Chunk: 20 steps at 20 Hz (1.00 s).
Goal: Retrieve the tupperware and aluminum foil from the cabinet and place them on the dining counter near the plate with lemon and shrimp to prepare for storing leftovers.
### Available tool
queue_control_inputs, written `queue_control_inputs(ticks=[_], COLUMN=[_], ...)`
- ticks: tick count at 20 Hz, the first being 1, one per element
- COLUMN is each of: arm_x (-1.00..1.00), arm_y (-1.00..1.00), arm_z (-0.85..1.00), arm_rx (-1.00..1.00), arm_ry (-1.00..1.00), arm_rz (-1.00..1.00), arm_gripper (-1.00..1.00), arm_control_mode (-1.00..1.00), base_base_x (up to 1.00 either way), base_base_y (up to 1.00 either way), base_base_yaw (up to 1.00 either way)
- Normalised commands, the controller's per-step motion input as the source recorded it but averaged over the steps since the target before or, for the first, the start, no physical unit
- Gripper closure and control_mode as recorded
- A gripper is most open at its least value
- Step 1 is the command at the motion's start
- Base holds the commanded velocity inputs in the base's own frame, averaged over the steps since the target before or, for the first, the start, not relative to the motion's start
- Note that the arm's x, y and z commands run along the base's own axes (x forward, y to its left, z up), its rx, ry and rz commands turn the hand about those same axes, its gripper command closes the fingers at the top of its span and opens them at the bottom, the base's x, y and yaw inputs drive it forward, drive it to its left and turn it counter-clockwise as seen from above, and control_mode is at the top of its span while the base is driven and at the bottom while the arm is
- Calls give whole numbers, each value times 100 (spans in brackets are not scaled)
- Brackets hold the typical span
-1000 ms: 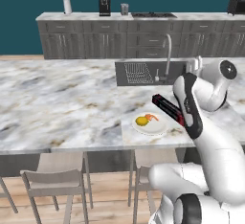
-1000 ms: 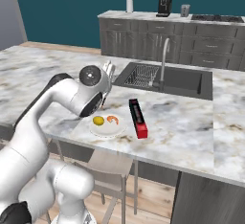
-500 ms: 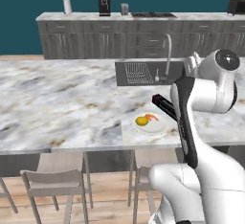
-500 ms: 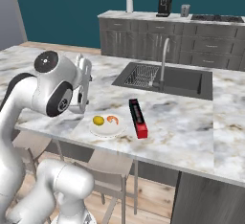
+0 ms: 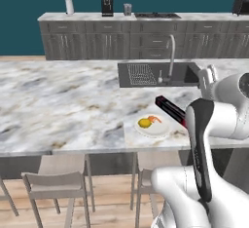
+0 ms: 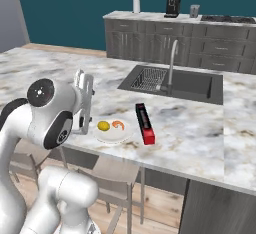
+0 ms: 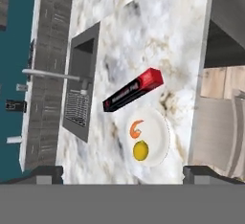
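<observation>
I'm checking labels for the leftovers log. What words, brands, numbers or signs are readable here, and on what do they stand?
Long slim black box with a red end: pale print along its black side, too blurred to read.
Black coffee machine on the far counter: no readable marking.
Nothing else carries text.

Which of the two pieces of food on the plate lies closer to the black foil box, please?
The orange shrimp; the yellow lemon sits on the plate's far side from the aluminum foil.
</observation>
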Motion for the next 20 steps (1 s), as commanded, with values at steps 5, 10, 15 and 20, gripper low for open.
queue_control_inputs(ticks=[5,10,15,20], arm_x=[0,0,0,0], arm_y=[0,0,0,0], arm_z=[0,0,0,0], arm_rx=[0,0,0,0], arm_ry=[0,0,0,0], arm_rz=[0,0,0,0], arm_gripper=[-100,-100,-100,-100], arm_control_mode=[100,100,100,100], base_base_x=[-57,-67,-14,33], base_base_y=[32,76,100,100], base_base_yaw=[25,45,48,38])
